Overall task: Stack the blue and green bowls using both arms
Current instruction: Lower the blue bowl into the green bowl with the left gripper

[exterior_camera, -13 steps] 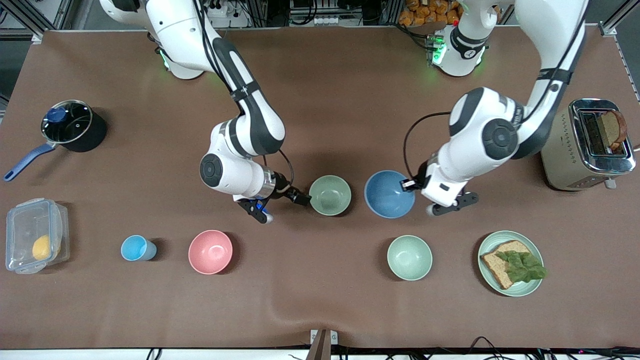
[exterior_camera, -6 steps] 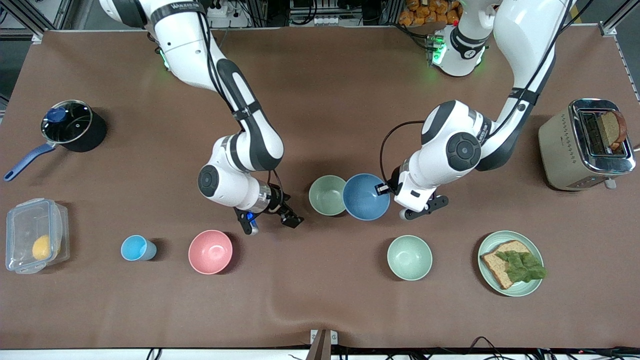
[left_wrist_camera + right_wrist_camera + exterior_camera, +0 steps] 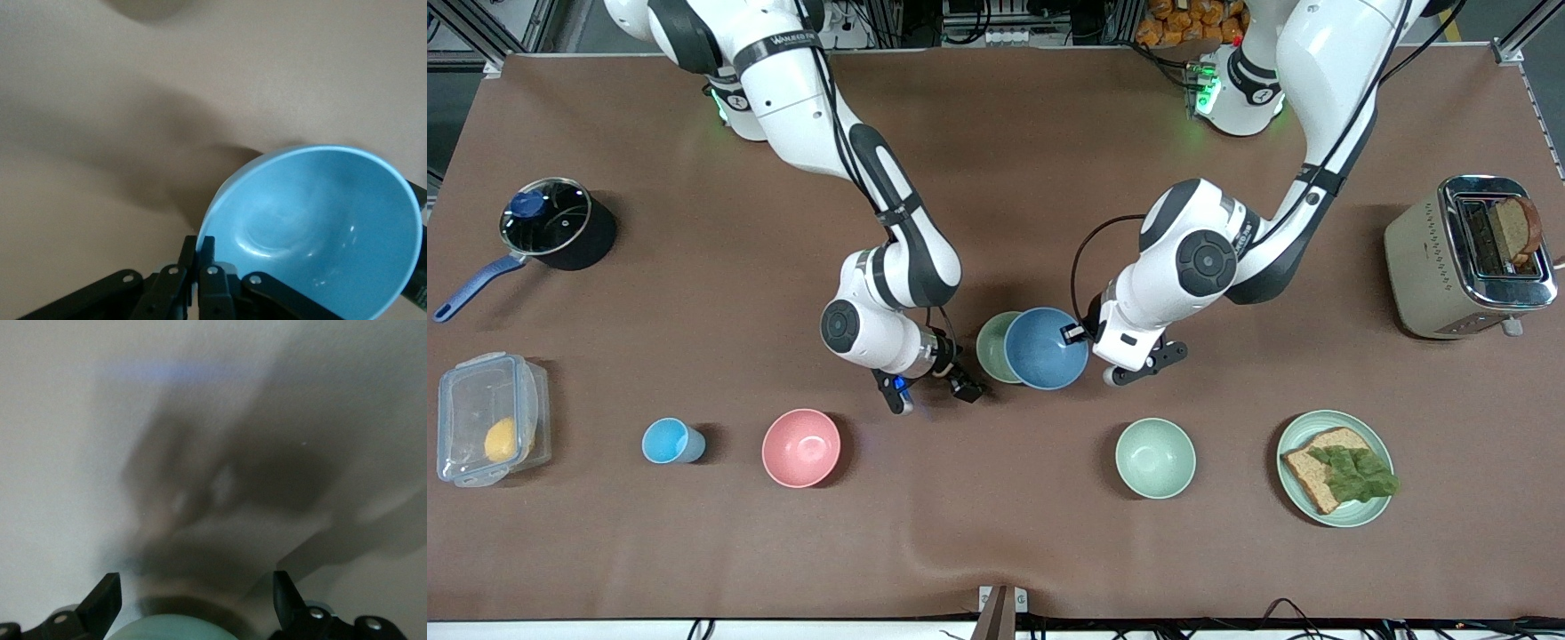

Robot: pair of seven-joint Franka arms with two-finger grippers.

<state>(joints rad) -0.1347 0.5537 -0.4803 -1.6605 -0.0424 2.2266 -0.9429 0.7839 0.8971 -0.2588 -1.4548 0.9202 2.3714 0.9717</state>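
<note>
My left gripper (image 3: 1079,334) is shut on the rim of the blue bowl (image 3: 1047,348), and its fingers pinch that rim (image 3: 199,243) in the left wrist view, where the blue bowl (image 3: 320,227) hangs over the brown table. The bowl is over the green bowl (image 3: 988,348) and hides all but a crescent on the side toward the right arm's end. My right gripper (image 3: 932,392) stands open beside the green bowl, low over the table, gripping nothing. In the right wrist view its fingers (image 3: 103,600) are wide apart, with a pale green curved edge (image 3: 170,629) low between them.
A mint bowl (image 3: 1155,458) and a plate with bread and lettuce (image 3: 1294,444) lie nearer the front camera toward the left arm's end. A pink bowl (image 3: 801,447), a sky-blue cup (image 3: 667,441), a clear box (image 3: 480,391) and a pot (image 3: 551,222) lie toward the right arm's end. A toaster (image 3: 1423,258) stands by the left arm.
The left arm has carried the blue bowl sideways until it overlaps the green bowl. The right gripper has come down beside the green bowl, staying open.
</note>
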